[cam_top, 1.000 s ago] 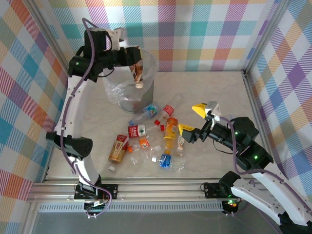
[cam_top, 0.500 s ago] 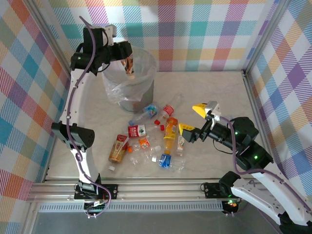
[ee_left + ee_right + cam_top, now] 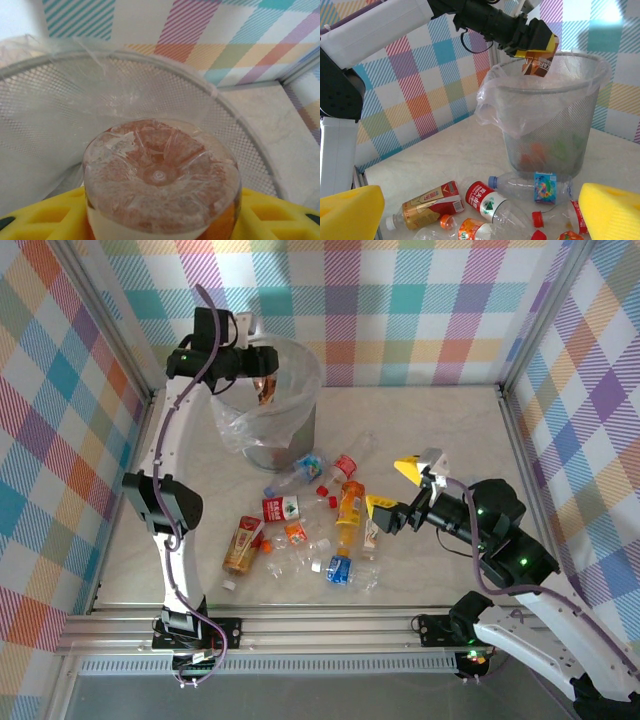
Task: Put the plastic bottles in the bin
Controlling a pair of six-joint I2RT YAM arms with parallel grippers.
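Brown plastic catches the eye from above: the left gripper (image 3: 262,368) is clenched on one brown bottle (image 3: 266,388), holding it over the mouth of the one bin (image 3: 312,390), grey mesh lined with a clear bag (image 3: 232,425). The right gripper (image 3: 395,487) hovers with its jaws spread wide, grasping nothing, just right of the bottles (image 3: 350,505) scattered on the bench (image 3: 440,430). I count about nine lying there, though the clear ones blur together.

At the left wrist, the brown bottle's dimpled base (image 3: 160,175) faces the camera, pinched between two yellow pads (image 3: 45,215), with the bin's mesh wall (image 3: 60,100) curving behind it.

At the right wrist, two yellow pads (image 3: 612,210) sit far apart in the lower corners with nothing between them. At least six bottles show before the bin (image 3: 555,125), among them one brown (image 3: 430,202), one red-labelled (image 3: 487,202), one clear with a blue label (image 3: 535,185), one orange-labelled, cut off by the frame's lower edge (image 3: 470,230). The held bottle (image 3: 537,64) hangs in the bin's mouth.
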